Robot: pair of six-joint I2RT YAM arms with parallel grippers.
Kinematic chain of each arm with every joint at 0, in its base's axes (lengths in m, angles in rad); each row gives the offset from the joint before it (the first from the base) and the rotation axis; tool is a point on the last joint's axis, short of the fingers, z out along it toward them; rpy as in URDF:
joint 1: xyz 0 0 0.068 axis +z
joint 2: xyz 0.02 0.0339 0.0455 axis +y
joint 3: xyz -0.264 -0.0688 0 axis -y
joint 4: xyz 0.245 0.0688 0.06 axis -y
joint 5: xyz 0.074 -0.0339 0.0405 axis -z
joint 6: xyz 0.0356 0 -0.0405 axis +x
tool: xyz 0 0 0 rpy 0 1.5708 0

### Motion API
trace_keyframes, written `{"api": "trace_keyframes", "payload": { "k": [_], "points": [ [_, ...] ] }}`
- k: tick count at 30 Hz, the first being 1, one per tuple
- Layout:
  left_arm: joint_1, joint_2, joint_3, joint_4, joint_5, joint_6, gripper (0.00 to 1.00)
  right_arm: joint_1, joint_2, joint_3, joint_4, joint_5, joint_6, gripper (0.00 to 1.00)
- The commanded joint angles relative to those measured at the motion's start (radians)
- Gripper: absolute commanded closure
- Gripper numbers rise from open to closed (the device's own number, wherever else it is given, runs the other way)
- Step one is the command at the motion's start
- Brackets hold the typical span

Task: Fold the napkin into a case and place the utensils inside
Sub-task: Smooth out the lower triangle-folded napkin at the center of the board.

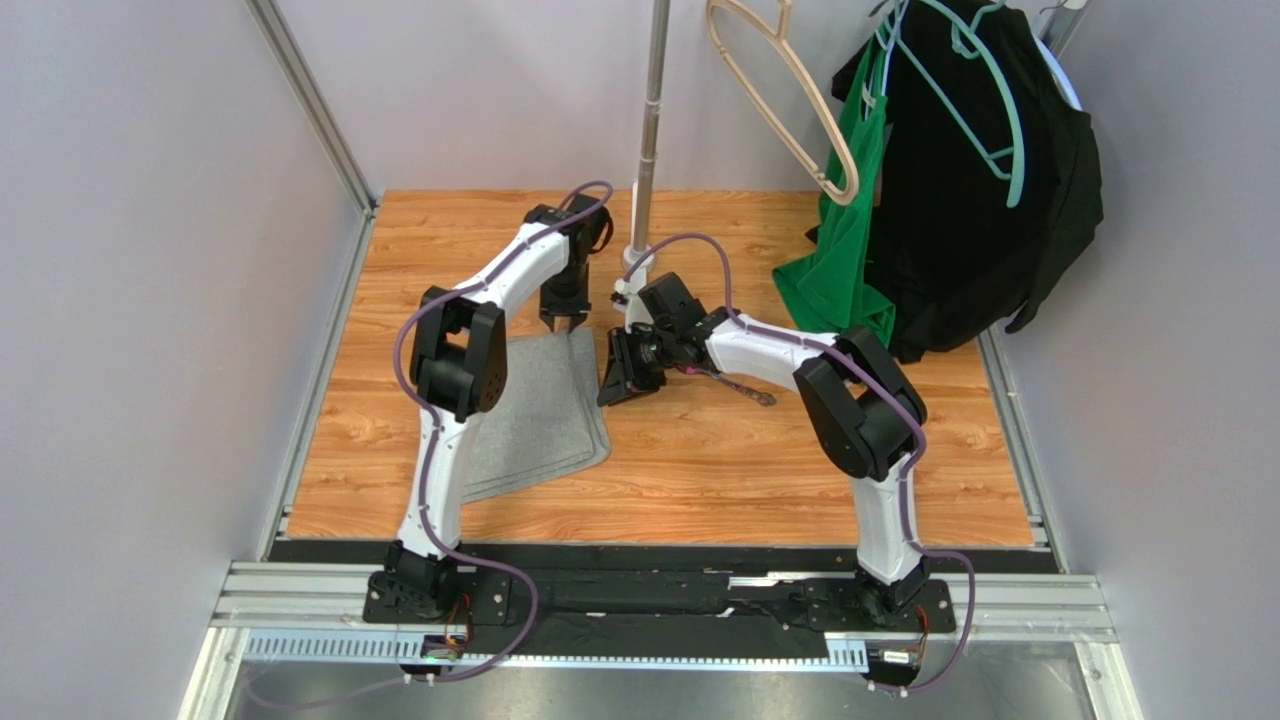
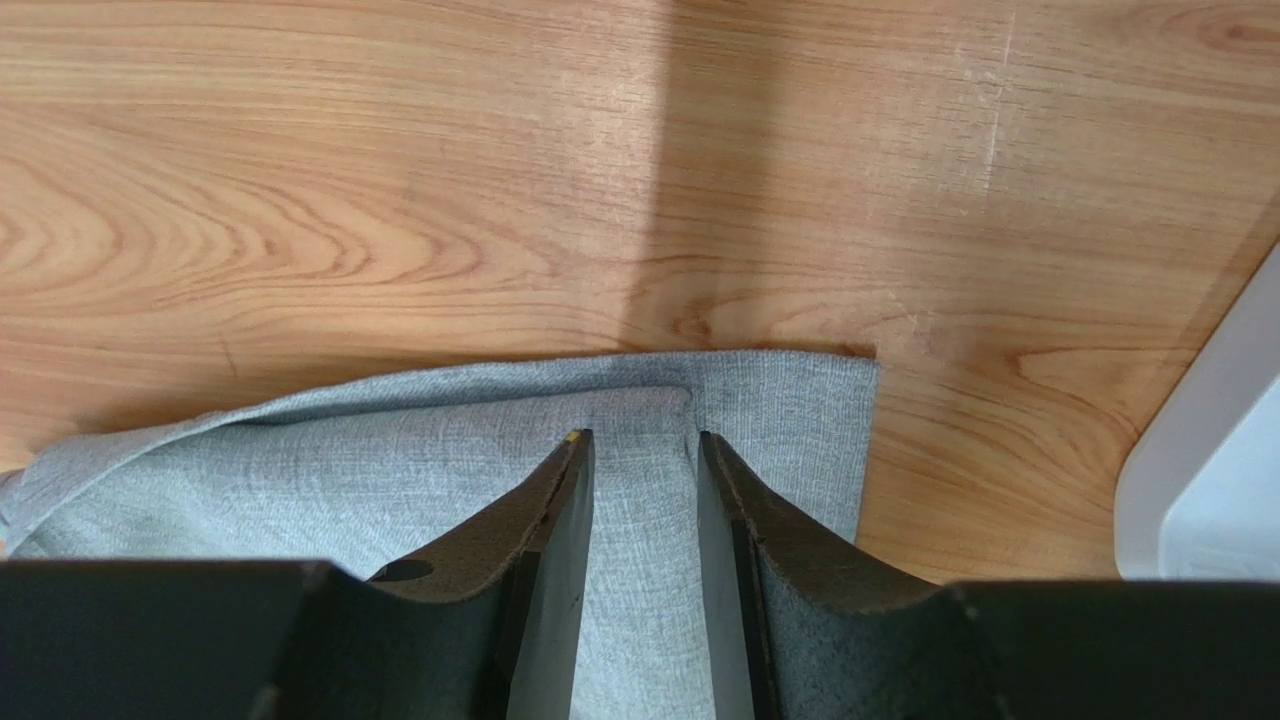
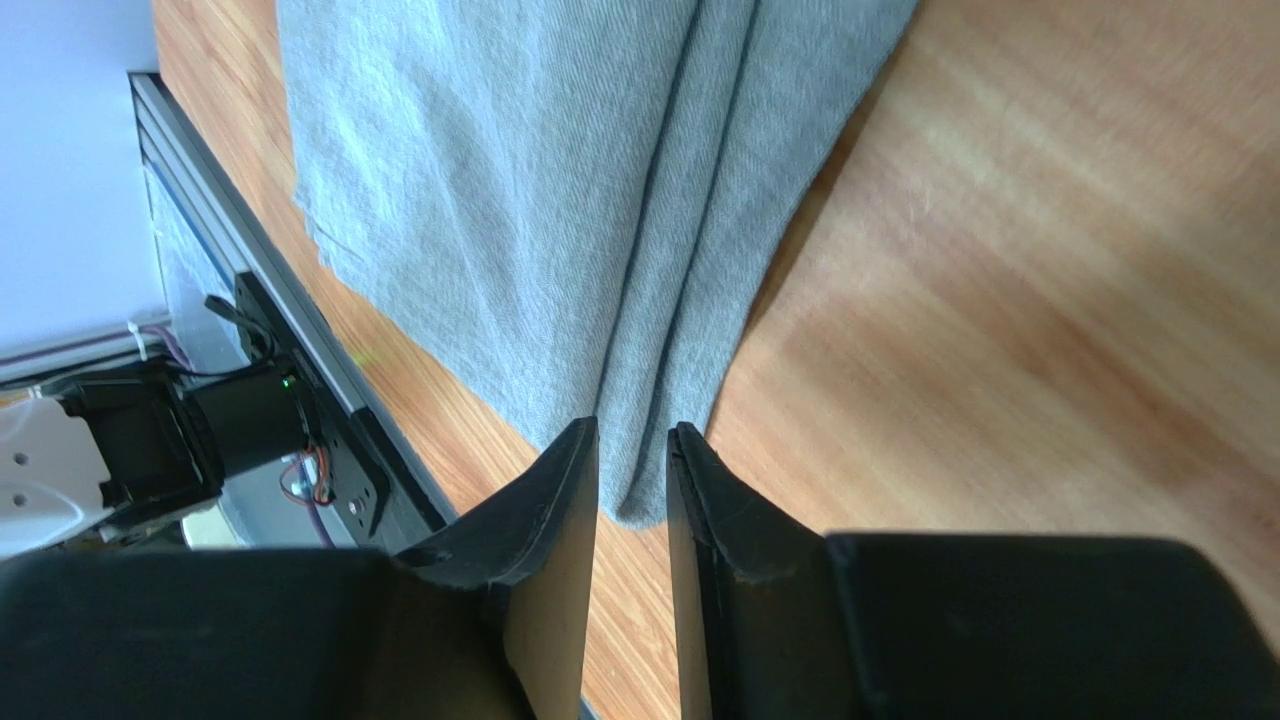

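Note:
The heather-grey napkin (image 1: 541, 408) lies folded on the wooden table, left of centre, with layered pleats along its right side (image 3: 526, 180). My left gripper (image 1: 564, 320) points down at its far edge. In the left wrist view its jaws (image 2: 642, 438) stand apart with the tips on the cloth (image 2: 376, 465), near the far right corner, flat cloth showing in the gap. My right gripper (image 1: 616, 387) hovers by the napkin's right edge, jaws (image 3: 633, 428) slightly apart and empty, a cloth corner just past the tips. One dark slim utensil (image 1: 748, 390) lies partly under the right arm.
A metal pole (image 1: 649, 120) rises at the back centre. A beige hanger (image 1: 781, 90), a green garment (image 1: 849, 263) and a black garment (image 1: 977, 165) hang at the back right. The black rail with wiring (image 3: 256, 405) runs along the near table edge.

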Motion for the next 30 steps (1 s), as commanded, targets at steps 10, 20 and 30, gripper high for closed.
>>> {"api": "trace_keyframes", "payload": {
  "k": [10, 20, 30],
  "points": [
    [0.012, 0.019, 0.014, 0.048, 0.014, 0.046, 0.75, -0.056, 0.119, 0.239, 0.011, 0.046, 0.022, 0.82],
    [0.016, -0.106, -0.112, 0.123, 0.036, 0.037, 1.0, -0.046, 0.28, 0.428, 0.01, 0.156, -0.011, 0.94],
    [0.016, -0.215, -0.21, 0.203, 0.072, 0.001, 1.0, -0.047, 0.395, 0.537, 0.041, 0.172, 0.031, 1.0]
  ]
}}
